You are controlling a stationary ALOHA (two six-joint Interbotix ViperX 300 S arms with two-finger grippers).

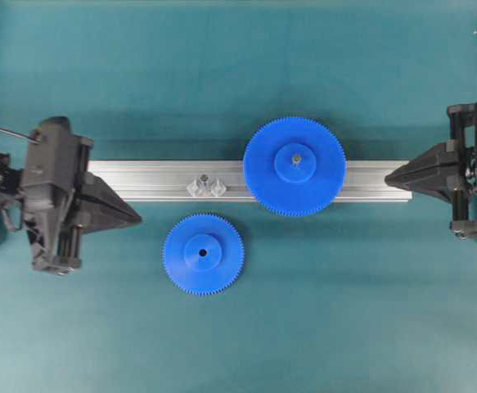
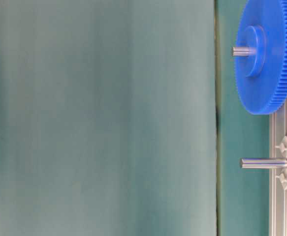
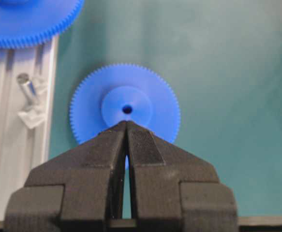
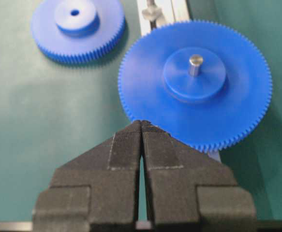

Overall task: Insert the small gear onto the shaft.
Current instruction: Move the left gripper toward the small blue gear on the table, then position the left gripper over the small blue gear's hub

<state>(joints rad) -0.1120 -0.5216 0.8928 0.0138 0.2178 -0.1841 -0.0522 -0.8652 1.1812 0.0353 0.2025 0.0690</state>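
Small gear (image 1: pixel 203 253) flat on the green tabletop (image 1: pixel 344 311), just beside the rail (image 1: pixel 140 180), free of both arms. Shaft (image 1: pixel 204 178) upright in its clear bracket on that rail, bare. Left pincer (image 1: pixel 136 219) closed, empty, near the gear; right pincer (image 1: pixel 388 174) likewise closed, empty. Likely risks: closed jaws nudging the gear away; hub hole missing the thin pin; teeth jamming against the large gear (image 1: pixel 294 166). No containers visible.

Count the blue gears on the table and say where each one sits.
2. The small gear lies flat on the green mat in front of the rail; the large gear sits on the aluminium rail. None appears hidden.
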